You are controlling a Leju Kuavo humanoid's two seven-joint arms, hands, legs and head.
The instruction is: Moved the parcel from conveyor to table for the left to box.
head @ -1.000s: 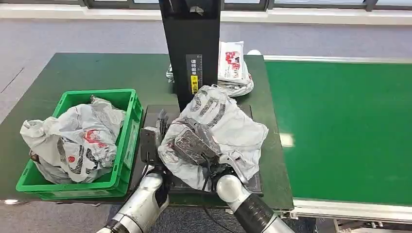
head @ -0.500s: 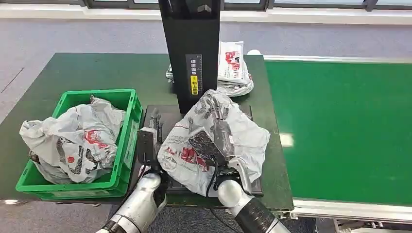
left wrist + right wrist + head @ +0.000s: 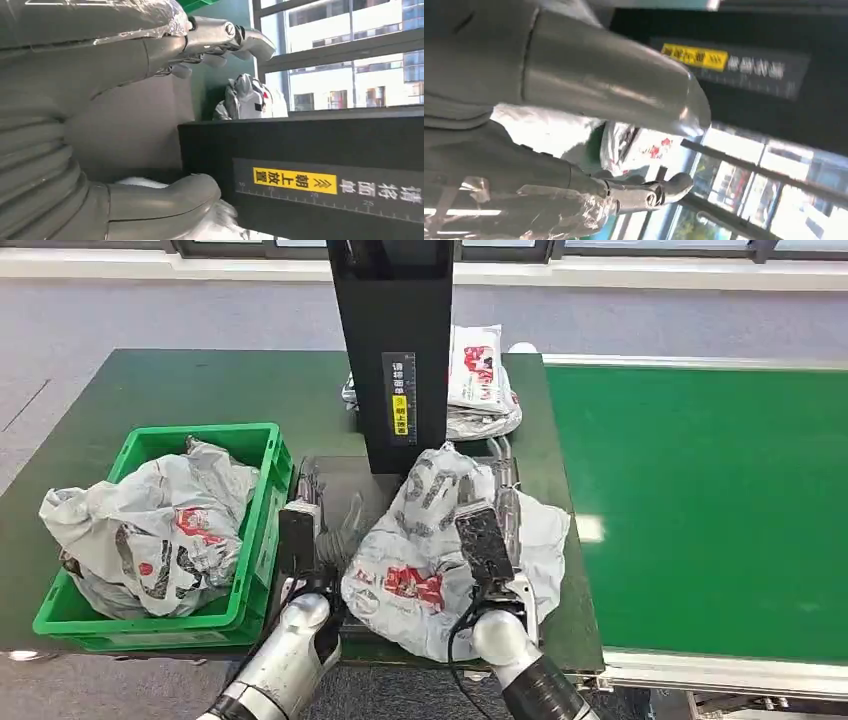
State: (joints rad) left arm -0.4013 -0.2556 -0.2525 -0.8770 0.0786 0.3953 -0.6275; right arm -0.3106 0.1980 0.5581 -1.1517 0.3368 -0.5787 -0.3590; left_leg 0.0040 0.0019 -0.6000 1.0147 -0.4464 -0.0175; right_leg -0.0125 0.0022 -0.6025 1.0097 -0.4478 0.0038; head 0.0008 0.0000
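Black post w/ yellow label, Chinese text, behind parcel.

Both my arms come up from below, side by side. My left hand is raised w/ fingers straight and apart, holding nothing. My right hand is raised on edge, fingers extended fwd, palm turned inward, thumb out.

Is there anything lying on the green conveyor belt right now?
No, the green conveyor belt is bare in the head view; the parcel lies on the table beside it.
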